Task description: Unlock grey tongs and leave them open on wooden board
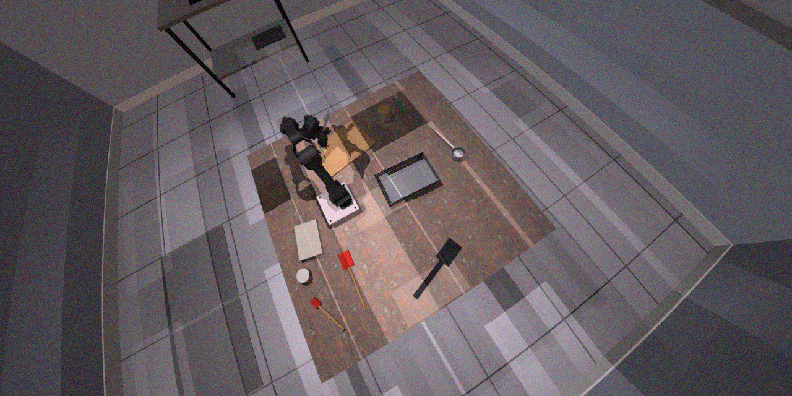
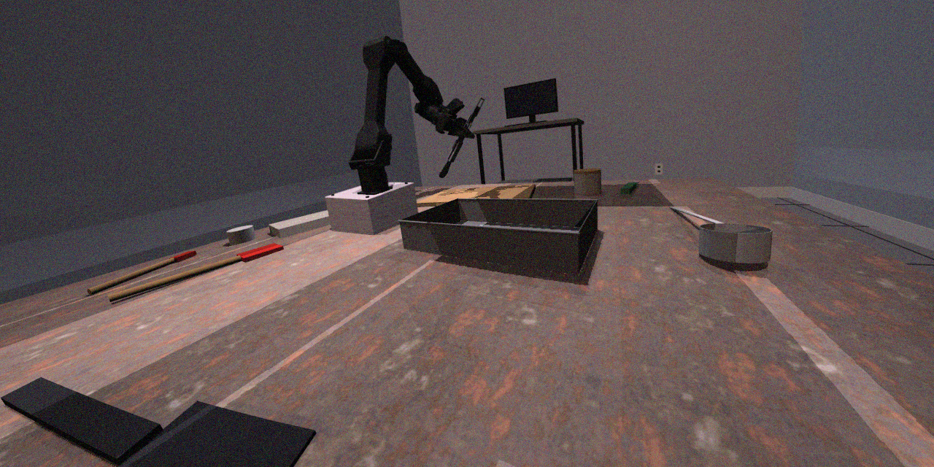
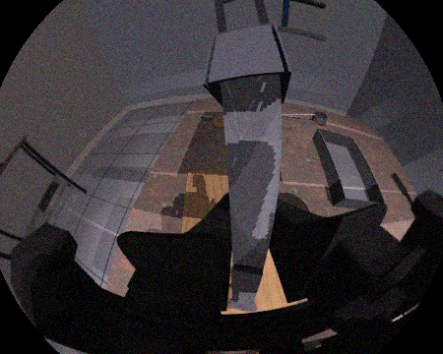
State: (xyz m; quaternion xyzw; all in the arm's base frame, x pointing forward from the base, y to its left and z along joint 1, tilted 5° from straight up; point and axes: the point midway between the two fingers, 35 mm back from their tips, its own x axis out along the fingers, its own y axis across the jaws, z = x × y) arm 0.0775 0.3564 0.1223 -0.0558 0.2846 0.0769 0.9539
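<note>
The grey tongs (image 1: 327,116) (image 2: 454,149) (image 3: 251,123) are held in the air, steeply tilted. Their dark end points down and back toward the arm's base, and the end with the thin loop points up. My gripper (image 2: 465,133) (image 3: 241,196) is shut on the tongs around their middle. Whether the arms are locked or free cannot be told. The wooden board (image 1: 338,158) (image 2: 512,190) (image 3: 214,186) lies below, just a little apart from the tongs. The roasting tin (image 1: 416,192) (image 2: 496,247) (image 3: 326,159) stands beside the board with nothing across it.
The lidded jar (image 1: 384,109) (image 2: 587,183) and a green-handled item (image 1: 398,104) (image 2: 628,187) are beyond the board. A small pan (image 1: 458,154) (image 2: 734,245) is past the tin. A pale block (image 1: 307,239), red-headed tools (image 1: 346,259) and a black spatula (image 1: 448,251) lie behind the base.
</note>
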